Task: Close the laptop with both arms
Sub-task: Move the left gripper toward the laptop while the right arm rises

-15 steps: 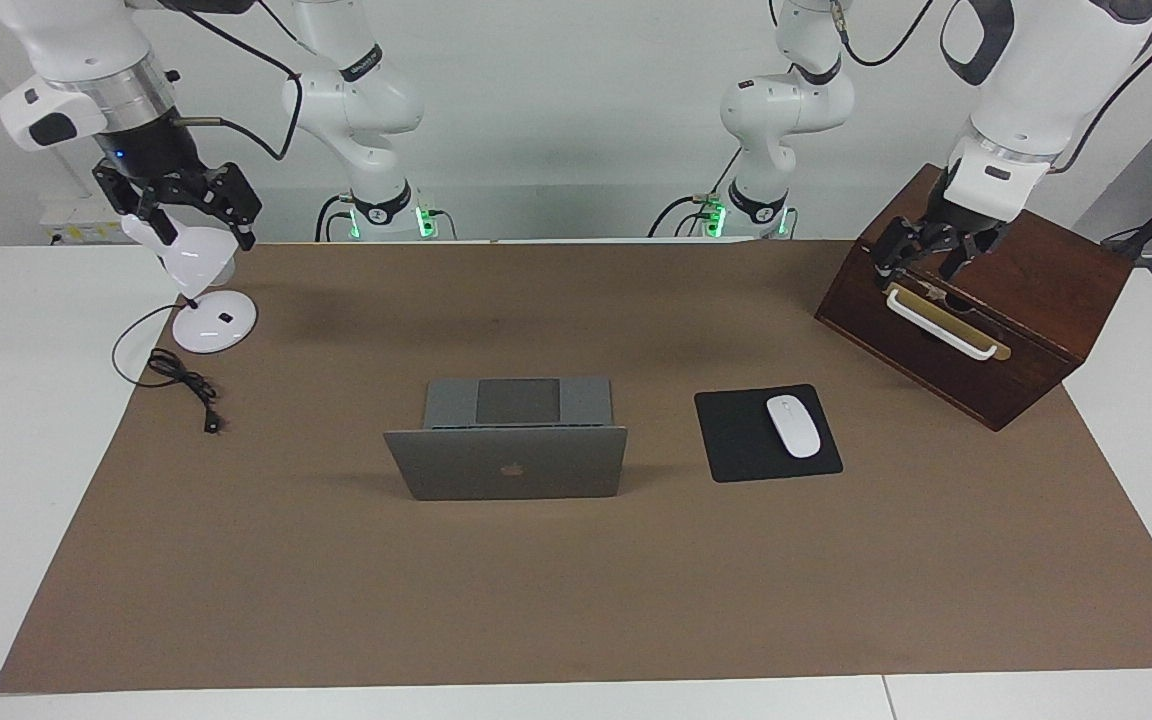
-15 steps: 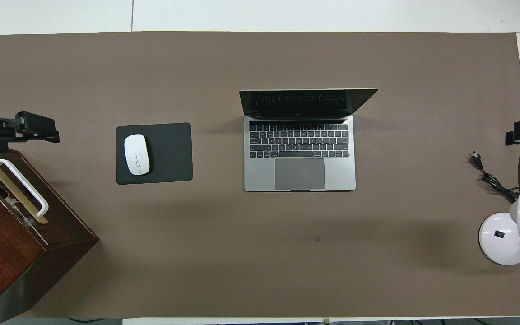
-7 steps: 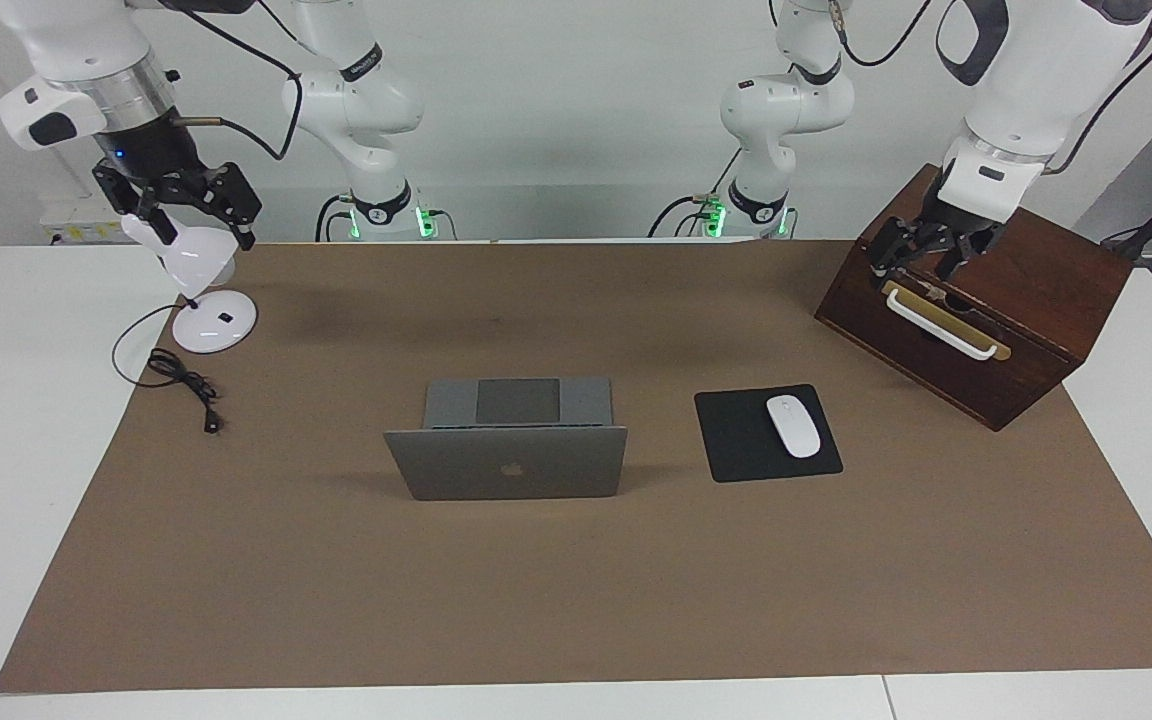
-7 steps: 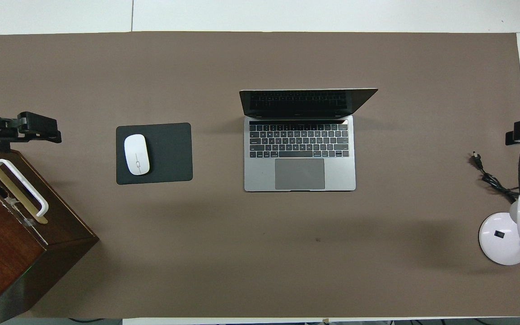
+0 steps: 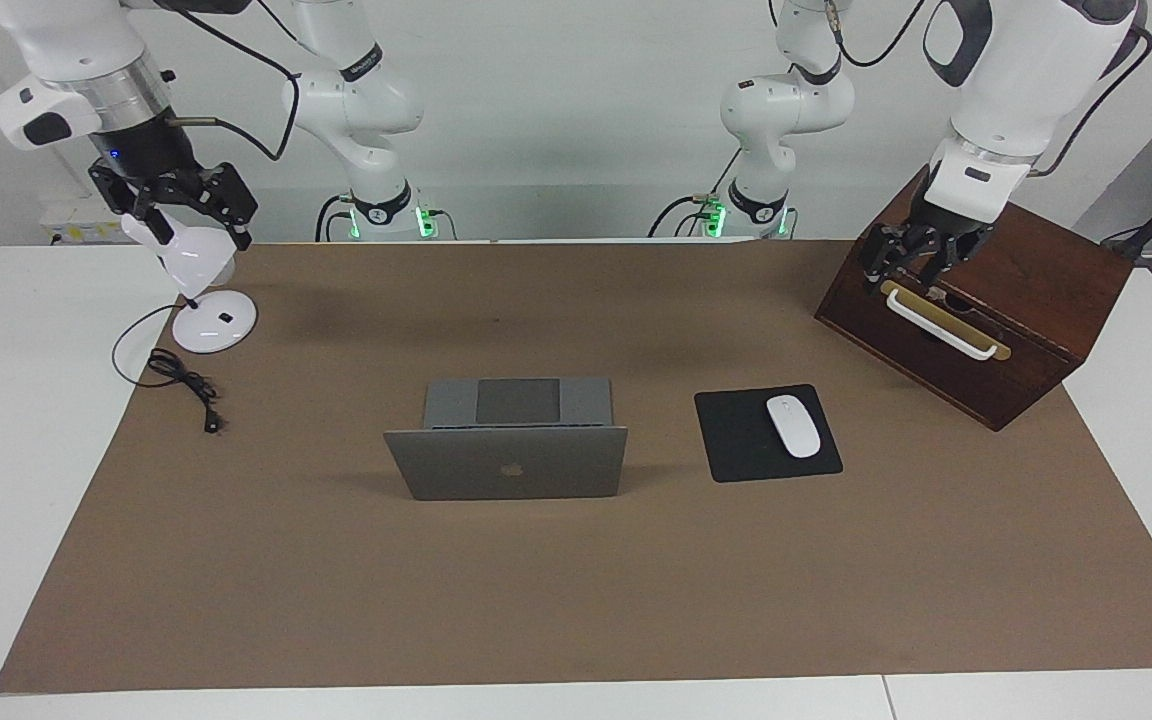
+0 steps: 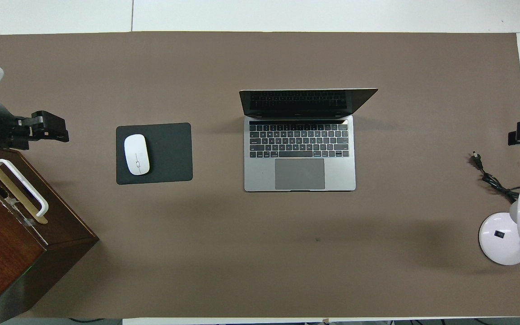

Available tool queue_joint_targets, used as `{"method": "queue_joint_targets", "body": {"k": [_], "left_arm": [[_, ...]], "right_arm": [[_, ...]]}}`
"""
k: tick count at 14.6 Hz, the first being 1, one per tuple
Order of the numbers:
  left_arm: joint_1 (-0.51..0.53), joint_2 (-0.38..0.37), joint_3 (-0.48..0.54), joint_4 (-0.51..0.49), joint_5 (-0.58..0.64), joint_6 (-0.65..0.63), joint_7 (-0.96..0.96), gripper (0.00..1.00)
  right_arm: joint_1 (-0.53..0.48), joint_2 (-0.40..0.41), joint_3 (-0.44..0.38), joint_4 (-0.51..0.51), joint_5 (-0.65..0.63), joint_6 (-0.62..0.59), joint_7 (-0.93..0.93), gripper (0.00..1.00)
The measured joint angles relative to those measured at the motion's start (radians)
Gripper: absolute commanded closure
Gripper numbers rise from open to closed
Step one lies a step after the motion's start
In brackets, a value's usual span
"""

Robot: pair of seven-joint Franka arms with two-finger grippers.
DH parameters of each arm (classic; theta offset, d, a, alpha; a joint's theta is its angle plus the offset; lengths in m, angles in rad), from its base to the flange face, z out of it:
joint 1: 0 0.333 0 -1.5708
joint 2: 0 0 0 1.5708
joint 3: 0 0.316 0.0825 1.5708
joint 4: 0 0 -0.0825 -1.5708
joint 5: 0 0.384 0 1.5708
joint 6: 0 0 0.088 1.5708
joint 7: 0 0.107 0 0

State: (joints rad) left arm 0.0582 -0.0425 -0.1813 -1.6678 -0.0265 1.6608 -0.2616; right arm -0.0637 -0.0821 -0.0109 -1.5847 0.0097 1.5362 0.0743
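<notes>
- Overhead view puts a dark-brown wooden box with a white bar handle (image 6: 20, 225) at eight o'clock, close to the robots. The left gripper (image 5: 908, 264) hangs over the handle's end, carrying nothing I can see; it is mostly open; whether it is starting to close, I cannot tell.
- At four o'clock stands a white dome-headed desk lamp (image 5: 213, 324). The right gripper (image 5: 179, 212) hovers over its head, released and empty.
- Farther out, mid-table, sits the thin silver-grey metal laptop (image 6: 299, 155). It is open, with the lid raised along the deck's twelve o'clock edge.
- Both grippers are well apart from it, the left toward nine o'clock and the right toward three.
- Beside it, toward nine o'clock, a white mouse (image 6: 136, 155) rests on a black square mouse pad (image 6: 169, 153).
- Risks, as I judge them: the left arm's sweep could clip the mouse or box handle, and the right could snag the lamp. Uneven pushes could slide the laptop or slam its lid.
</notes>
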Motion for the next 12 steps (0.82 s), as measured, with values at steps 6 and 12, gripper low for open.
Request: {"method": "queue_joint_targets", "body": {"k": [6, 12], "left_arm": [[-0.005, -0.071, -0.04, -0.229, -0.129, 0.208, -0.315, 0.82], [-0.05, -0.108, -0.04, -0.362, -0.307, 0.356, -0.657, 0.85]], "right_arm": [[0.0, 0.0, -0.003, -0.002, 0.0, 0.013, -0.027, 0.0], [-0.005, 0.051, -0.019, 0.005, 0.0, 0.084, -0.052, 0.3]]}}
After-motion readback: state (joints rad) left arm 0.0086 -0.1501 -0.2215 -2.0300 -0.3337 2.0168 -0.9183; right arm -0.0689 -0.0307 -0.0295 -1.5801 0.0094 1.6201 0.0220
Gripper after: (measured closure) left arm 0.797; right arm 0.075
